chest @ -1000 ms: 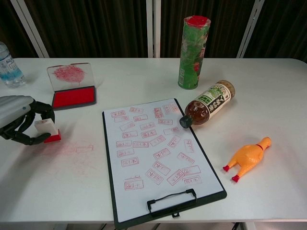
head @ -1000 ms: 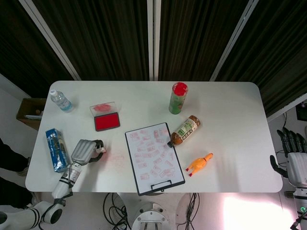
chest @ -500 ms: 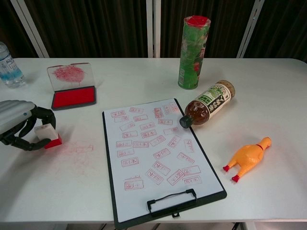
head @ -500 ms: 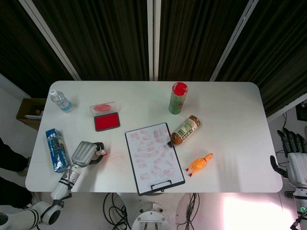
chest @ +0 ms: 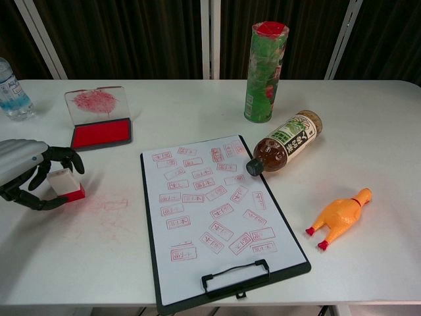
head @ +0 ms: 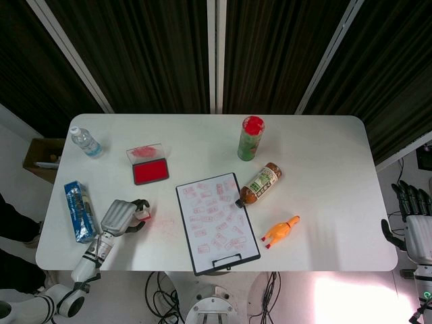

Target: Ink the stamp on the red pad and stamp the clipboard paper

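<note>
Left hand (chest: 26, 172) releasing stamp (chest: 66, 183) on table, open ink pad (chest: 100, 134) showing red, right hand (head: 418, 223) released

A white table (head: 324, 175) stands before dark slatted walls (head: 148, 47).

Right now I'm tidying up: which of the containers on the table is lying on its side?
The brown tea bottle, its cap touching the clipboard. The green can and water bottle stand upright.

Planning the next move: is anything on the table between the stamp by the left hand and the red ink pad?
Nothing visible: the left hand is releasing the stamp, and only bare table lies between it and the open red pad.
</note>
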`<state>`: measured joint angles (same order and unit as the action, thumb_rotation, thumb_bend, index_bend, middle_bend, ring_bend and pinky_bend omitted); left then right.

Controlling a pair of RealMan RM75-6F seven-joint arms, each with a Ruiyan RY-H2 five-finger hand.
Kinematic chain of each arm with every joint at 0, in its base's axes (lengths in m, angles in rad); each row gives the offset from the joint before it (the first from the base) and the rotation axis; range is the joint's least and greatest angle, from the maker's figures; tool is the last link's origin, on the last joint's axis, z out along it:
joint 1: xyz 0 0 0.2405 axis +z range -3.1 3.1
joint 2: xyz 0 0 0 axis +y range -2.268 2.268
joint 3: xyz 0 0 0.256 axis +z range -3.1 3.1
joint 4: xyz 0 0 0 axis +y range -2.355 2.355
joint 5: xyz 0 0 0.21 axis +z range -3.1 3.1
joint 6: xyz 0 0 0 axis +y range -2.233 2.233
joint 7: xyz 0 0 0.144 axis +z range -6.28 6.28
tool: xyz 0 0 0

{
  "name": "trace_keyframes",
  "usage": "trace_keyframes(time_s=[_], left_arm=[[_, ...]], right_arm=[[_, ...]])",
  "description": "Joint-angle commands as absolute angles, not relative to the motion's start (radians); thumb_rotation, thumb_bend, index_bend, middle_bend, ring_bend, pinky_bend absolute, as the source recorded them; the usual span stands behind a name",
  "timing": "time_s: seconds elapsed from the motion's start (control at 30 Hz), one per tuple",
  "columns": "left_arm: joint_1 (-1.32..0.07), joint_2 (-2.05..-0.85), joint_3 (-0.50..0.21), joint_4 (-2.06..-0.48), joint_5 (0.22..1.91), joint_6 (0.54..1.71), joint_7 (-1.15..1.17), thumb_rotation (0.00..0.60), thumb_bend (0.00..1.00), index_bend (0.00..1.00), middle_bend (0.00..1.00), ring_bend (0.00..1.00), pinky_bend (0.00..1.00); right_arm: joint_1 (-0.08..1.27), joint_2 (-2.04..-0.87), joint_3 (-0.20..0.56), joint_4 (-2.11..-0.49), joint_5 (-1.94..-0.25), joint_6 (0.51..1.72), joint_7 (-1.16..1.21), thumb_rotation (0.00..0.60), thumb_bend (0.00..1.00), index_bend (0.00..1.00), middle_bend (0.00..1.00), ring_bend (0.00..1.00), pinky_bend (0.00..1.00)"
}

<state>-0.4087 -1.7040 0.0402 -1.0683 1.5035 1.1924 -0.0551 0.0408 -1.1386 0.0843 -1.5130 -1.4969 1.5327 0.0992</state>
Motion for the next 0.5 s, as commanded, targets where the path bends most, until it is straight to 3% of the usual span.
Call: trace_keyframes(time_s=[0.03,0.27,0.37,0.5], left_arm=[[-0.407,-1.701,0.038,-1.071,1.506,1.198,-0.056,0.6,0.25,0.34,0.42,0.69,0.79],[-0.381,-1.647,0.022,-1.119,1.516,1.268,-0.028,0.6,0.2,0.31,0.38,0.59,0.75],[-0.356,-1.541,0.027,-1.233,1.515,1.3,-0.027,0.6,0.18,0.3,0.34,0.5,0.68],[-0.324,-1.369,0.047,-1.423,1.514,1.325,-0.022,0.577,0.16,0.24,0.26,0.3,0.43]], right_arm=[[0.04,-1.138,0.085,-1.513,-1.496,1.534,0.1,0.6,0.34,0.0,0.0,0.0,0.0],[0.035,-1.131,0.091,-1.515,-1.493,1.545,0.105,0.6,0.34,0.0,0.0,0.0,0.0],[0.032,-1.127,0.095,-1.515,-1.488,1.552,0.112,0.6,0.34,0.0,0.0,0.0,0.0],[0.029,-1.127,0.099,-1.51,-1.483,1.556,0.121,0.6,0.34,0.0,0.0,0.0,0.0]])
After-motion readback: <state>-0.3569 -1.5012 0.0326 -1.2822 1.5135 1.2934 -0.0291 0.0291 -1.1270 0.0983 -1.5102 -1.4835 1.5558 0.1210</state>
